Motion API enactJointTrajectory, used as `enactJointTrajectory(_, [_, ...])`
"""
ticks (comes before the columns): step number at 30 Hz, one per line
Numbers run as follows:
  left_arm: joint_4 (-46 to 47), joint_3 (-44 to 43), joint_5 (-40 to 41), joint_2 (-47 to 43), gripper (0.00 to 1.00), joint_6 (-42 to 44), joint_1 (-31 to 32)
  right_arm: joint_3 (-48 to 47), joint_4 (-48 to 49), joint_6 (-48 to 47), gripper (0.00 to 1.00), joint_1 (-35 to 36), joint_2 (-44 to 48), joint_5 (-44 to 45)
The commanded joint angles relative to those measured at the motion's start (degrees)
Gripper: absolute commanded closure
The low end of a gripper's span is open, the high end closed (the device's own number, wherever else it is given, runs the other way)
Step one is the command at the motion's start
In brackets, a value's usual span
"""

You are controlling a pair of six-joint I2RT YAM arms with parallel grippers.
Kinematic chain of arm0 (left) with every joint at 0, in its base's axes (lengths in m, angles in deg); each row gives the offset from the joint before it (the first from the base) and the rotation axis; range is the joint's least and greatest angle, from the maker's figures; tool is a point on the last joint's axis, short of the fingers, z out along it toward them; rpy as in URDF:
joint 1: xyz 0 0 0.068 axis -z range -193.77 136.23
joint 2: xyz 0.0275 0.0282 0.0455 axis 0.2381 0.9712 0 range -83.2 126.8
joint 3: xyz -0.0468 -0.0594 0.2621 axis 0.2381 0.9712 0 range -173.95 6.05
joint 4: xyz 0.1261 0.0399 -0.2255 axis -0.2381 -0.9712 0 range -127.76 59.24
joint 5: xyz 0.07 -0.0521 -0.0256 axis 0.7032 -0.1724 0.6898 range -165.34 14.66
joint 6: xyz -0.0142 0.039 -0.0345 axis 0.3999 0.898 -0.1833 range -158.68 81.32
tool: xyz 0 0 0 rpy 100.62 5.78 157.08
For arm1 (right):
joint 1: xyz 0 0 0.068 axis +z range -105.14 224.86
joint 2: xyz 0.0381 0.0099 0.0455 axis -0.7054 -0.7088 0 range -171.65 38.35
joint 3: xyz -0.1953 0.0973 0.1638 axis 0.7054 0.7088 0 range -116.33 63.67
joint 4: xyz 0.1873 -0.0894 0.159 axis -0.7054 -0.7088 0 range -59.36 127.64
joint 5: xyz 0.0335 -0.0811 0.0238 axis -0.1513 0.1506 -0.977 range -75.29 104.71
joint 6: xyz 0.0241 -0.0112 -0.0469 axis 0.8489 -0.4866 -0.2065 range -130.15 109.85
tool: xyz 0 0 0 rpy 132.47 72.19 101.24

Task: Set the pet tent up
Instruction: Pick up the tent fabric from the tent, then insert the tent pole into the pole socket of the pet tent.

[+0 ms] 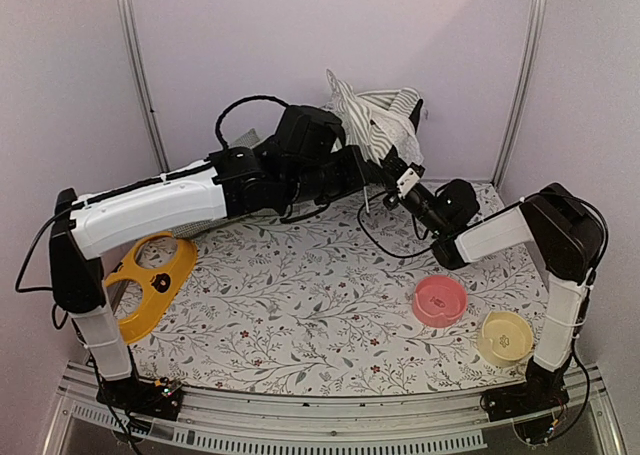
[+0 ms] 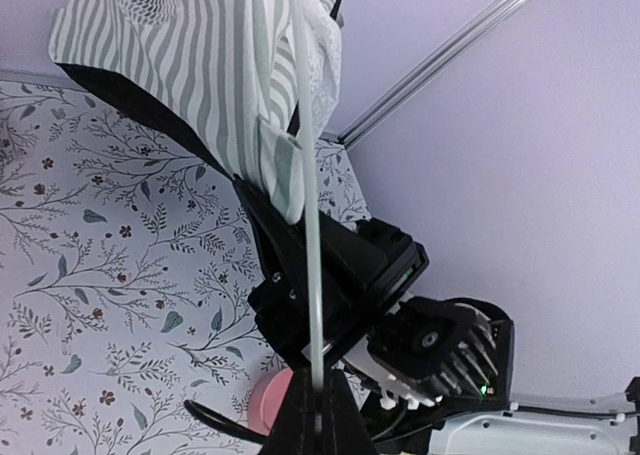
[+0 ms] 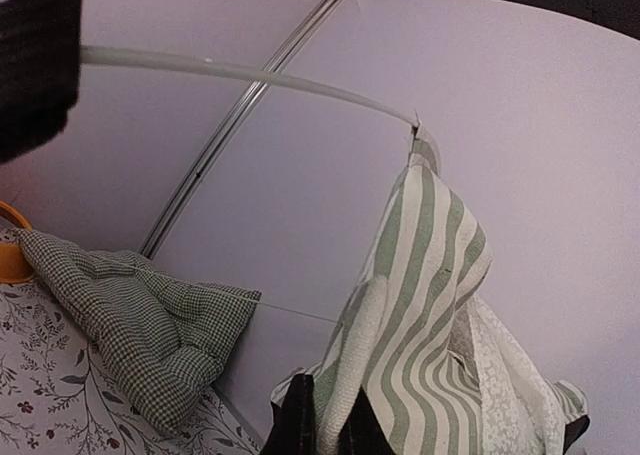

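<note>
- pet tent (image 1: 375, 115) is hanging bunched in the air over the far middle of the tabletop (image 1: 300, 305), between the two arms and clear of the floral cover.
- left pincer (image 2: 315, 415) is pressing together on the thin white pole (image 2: 305, 175), which is running up from its tips into the striped fabric.
- right pincer (image 3: 325, 420) is pinching a fold of the green-and-white striped cloth low on the bundle; in its wrist view the pole is arching overhead and ending at a corner of the fabric.
- the fabric is looking light and limp, so it is probably sagging wherever nothing is holding it, and the white mesh is looking easy to snag.
- the pole is looking slim and springy, and is likely wanting to flick or slide through a loose grip; gripping it close to where it is entering the cloth, or gripping a seamed corner, is seeming safer than gripping mesh.
- green checked cushion (image 3: 130, 325) is lying by the far-left wall; pink bowl (image 1: 440, 300), yellow bowl (image 1: 505, 337) and orange feeder stand (image 1: 150, 280) are sitting well apart from the tent.
</note>
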Motion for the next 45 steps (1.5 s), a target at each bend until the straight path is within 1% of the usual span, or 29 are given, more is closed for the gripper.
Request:
enactJointTrajectory(1, [10.81,-4.13,6.61,2.89,1.00,-1.07,-6.65,7.26,9.29,-2.92,1.00,2.17,2.68,0.72])
enactJointTrajectory(8, [18.80,-4.38,7.23,4.69,1.00,-1.92,-9.23,13.67,12.47,-6.75,1.00,4.21,4.92,1.73])
enactJointTrajectory(12, [22.63,-3.40,8.82,3.86,1.00,-0.91,-10.18,16.52,14.56,-8.73,1.00,5.05,5.03,2.43])
enactJointTrajectory(15, [27.45,-1.48,8.56,2.90,1.00,0.10,-11.16,17.86,15.77,-11.62,1.00,6.30,4.41,3.95])
enactJointTrajectory(18, [30.84,-0.78,9.99,2.42,1.00,2.82,-11.35,19.06,18.35,-14.63,1.00,7.24,3.29,5.94])
enactJointTrajectory(21, [35.30,0.38,10.71,2.34,1.00,5.67,-11.95,19.48,19.05,-16.50,1.00,8.19,2.92,6.87])
enactJointTrajectory(26, [43.53,4.71,10.35,1.13,1.00,8.72,-13.50,19.80,19.00,-19.04,1.00,9.44,2.23,7.87])
enactJointTrajectory(30, [52.90,9.16,9.61,-0.24,1.00,11.49,-14.77,20.25,18.99,-21.91,1.00,10.84,2.02,8.69])
enactJointTrajectory(36, [62.25,13.04,6.08,-1.46,1.00,10.56,-16.81,20.29,17.57,-25.71,1.00,12.10,0.99,9.96])
enactJointTrajectory(38, [65.92,14.03,6.06,-1.96,1.00,11.97,-16.89,20.19,17.58,-26.57,1.00,12.65,0.60,10.57])
enactJointTrajectory(43, [70.66,14.59,5.59,-2.06,1.00,12.20,-17.66,19.15,17.16,-29.93,1.00,14.26,-1.60,12.17])
enactJointTrajectory(45, [71.45,14.79,5.06,-1.94,1.00,10.88,-18.27,18.86,17.09,-30.14,1.00,14.35,-2.40,12.46])
